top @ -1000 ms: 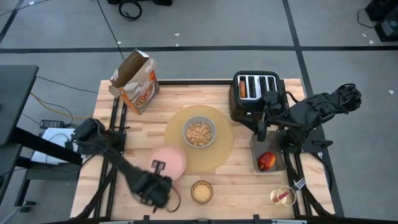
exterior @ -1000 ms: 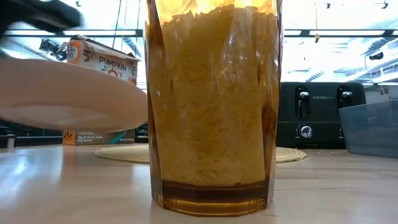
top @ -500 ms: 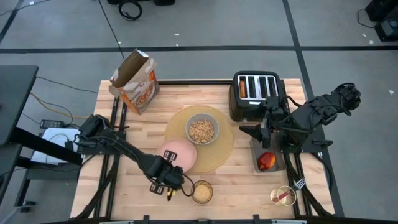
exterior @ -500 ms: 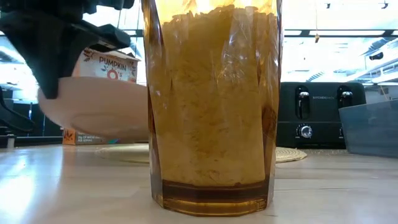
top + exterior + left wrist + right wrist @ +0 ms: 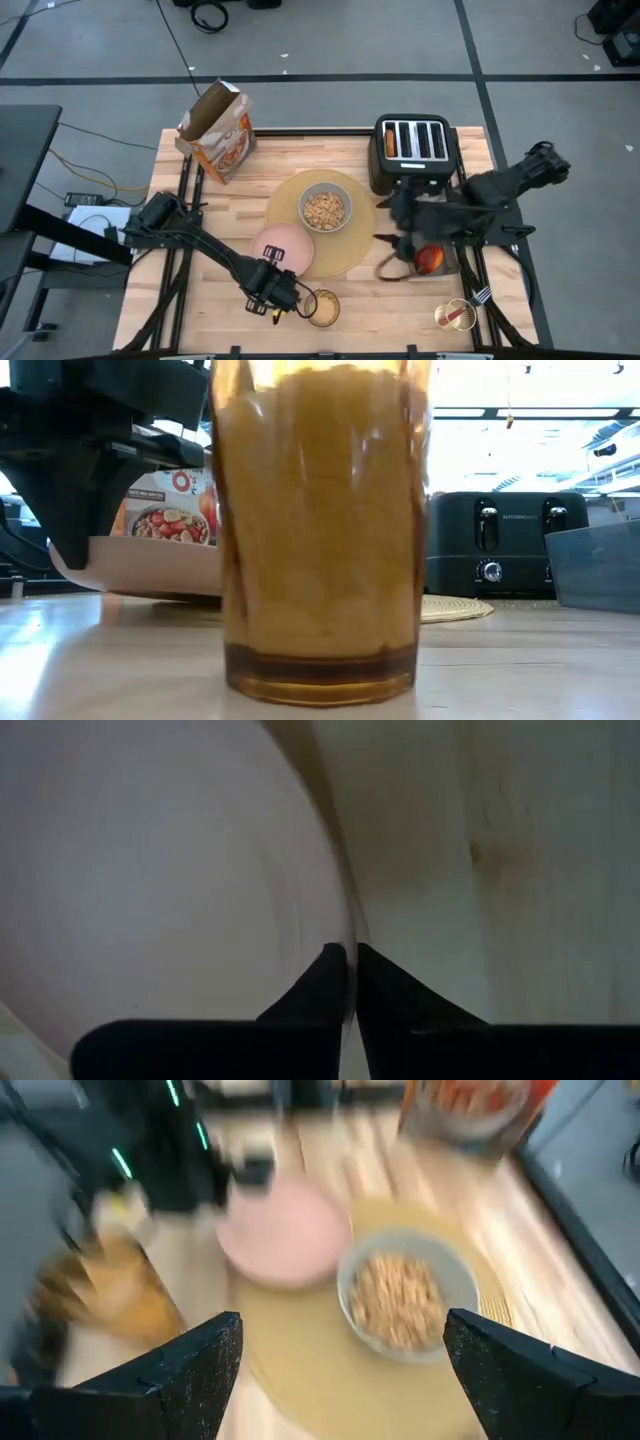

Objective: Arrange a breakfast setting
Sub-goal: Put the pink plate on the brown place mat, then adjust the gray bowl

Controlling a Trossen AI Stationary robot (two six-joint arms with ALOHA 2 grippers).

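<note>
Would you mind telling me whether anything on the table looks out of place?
The cereal box overhangs the table's back-left corner, and the pink plate half overlaps the tan placemat rather than sitting beside it.

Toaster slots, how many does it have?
4. They run side by side across the top of the black toaster at the table's far edge. The leftmost holds something orange; the other three look empty, though their depths can't be seen.
</note>
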